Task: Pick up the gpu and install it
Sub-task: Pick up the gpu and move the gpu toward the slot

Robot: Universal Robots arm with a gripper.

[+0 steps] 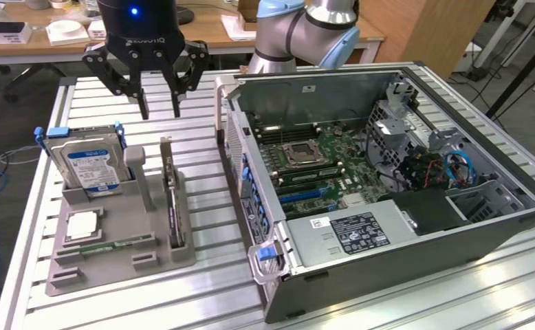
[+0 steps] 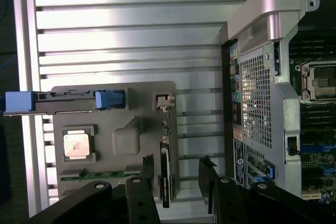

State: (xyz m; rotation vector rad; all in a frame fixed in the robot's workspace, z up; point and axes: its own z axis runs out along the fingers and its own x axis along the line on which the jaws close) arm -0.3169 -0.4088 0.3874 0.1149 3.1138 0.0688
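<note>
Though wooden desks (image 1: 29, 49) stand in the room behind, the work sits on a bench (image 1: 432, 295) made of long silver metal slats. A grey tray (image 1: 111, 265) lies near one side edge of the bench. An open computer case (image 1: 415, 240) lies beside the tray and takes up the rest of the bench.

The gpu (image 1: 172, 203) is in the tray, standing up on its thin edge in a slot. The slot runs along the tray's edge that faces the computer case. The gpu's long side runs the same way as that tray edge, from the near end of the tray to the far end. Its silver end points to the far end, where the hard drive (image 1: 89, 165) stands.

The gripper (image 1: 160, 110) hangs in the air over the gpu, higher than the tray. Its two fingers are spread apart and hold nothing. It is not touching the gpu. In the wrist view, the gpu's dark edge shows between the two fingers, closer to one finger than the other.
</note>
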